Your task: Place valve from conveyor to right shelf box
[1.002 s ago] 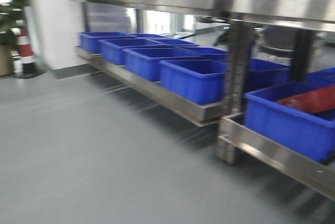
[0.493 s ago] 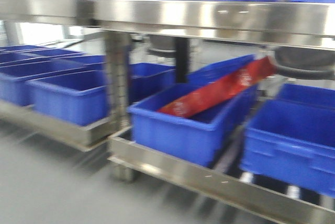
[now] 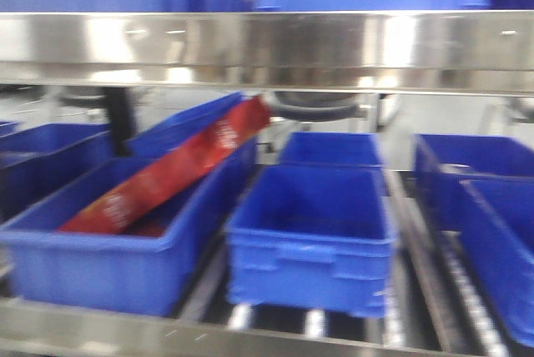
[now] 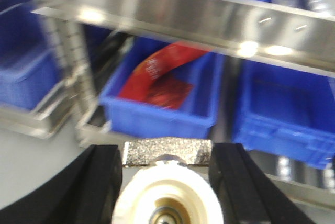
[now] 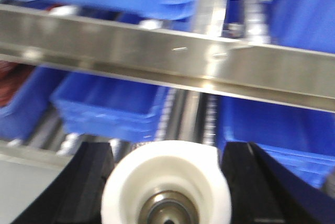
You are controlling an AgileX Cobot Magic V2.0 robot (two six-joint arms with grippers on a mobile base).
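Note:
Each wrist view shows a valve held between black fingers. In the left wrist view the valve (image 4: 167,195) is a cream-white disc with a metal centre and a rough grey metal block behind it, and my left gripper (image 4: 167,156) is shut on it. In the right wrist view my right gripper (image 5: 166,153) is shut on a second white-disc valve (image 5: 166,182). Blue shelf boxes stand ahead of both; an empty one (image 3: 309,269) sits in the middle of the front view. Roller conveyor tracks are in view under the boxes.
A steel shelf beam (image 3: 267,48) crosses above the boxes and a steel front rail (image 3: 125,332) runs below. The left blue box (image 3: 92,269) holds a tilted red package (image 3: 167,178). More blue boxes (image 3: 501,232) stand at the right and on the shelf above.
The front view has swung right along the shelving. The box with the red package went from the right edge to the left, and grey floor gave way to a close view of boxes.

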